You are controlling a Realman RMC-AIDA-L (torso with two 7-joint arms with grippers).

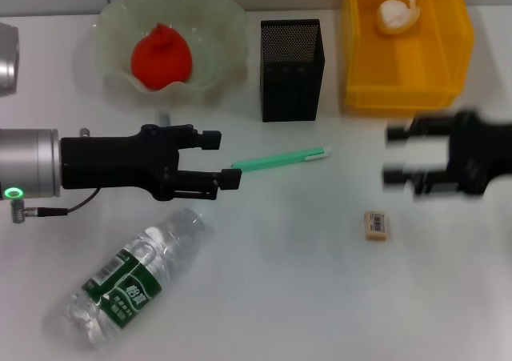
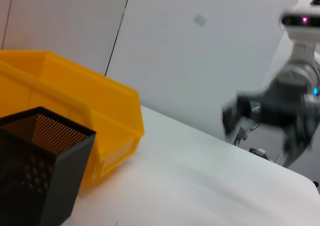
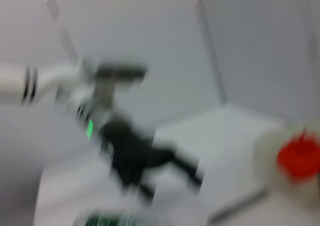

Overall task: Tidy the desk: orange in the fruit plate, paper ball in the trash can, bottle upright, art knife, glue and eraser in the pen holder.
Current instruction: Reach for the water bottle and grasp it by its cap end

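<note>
Left wrist view. The trash can [image 2: 75,105], a bright yellow rectangular bin with straight walls, stands on the white table [image 2: 200,186]; only one corner and parts of two walls are visible. The pen holder [image 2: 40,171], a black mesh cup, stands just in front of the bin and overlaps its lower wall; its open top faces upward and its interior is partly visible. Above the table, well apart from both containers, the right end effector [image 2: 235,117] appears blurred on a grey arm, with the right arm's white wrist camera above it. Pale wall panels form the background.
</note>
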